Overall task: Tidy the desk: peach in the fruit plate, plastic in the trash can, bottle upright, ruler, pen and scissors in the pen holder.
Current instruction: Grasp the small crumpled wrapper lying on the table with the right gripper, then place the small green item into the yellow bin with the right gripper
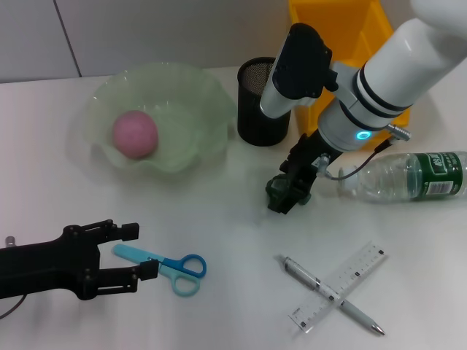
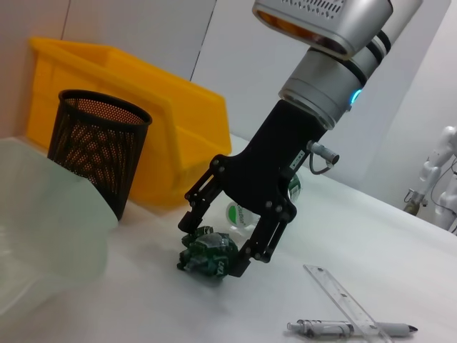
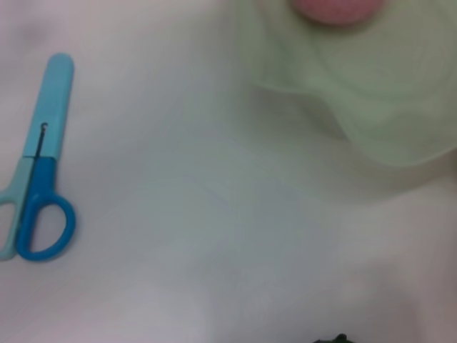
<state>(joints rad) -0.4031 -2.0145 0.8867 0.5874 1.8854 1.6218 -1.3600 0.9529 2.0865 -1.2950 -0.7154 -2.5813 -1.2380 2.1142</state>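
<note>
A pink peach [image 1: 135, 135] lies in the pale green fruit plate [image 1: 197, 95]. My right gripper [image 1: 284, 198] is down at the table, its fingers open on both sides of a crumpled green plastic wad [image 2: 207, 256] that rests on the surface. A clear bottle [image 1: 408, 179] with a green label lies on its side to the right. Blue scissors [image 1: 166, 265] lie at the front left. My left gripper [image 1: 140, 251] is open, with nothing between its fingers. A pen [image 1: 332, 294] and a clear ruler [image 1: 350, 281] lie crossed at the front right.
The black mesh pen holder [image 1: 261, 102] stands behind the right gripper, beside the plate. A yellow bin [image 1: 343, 29] stands at the back right, partly hidden by the right arm. The scissors [image 3: 39, 193] and the plate [image 3: 371, 107] show in the right wrist view.
</note>
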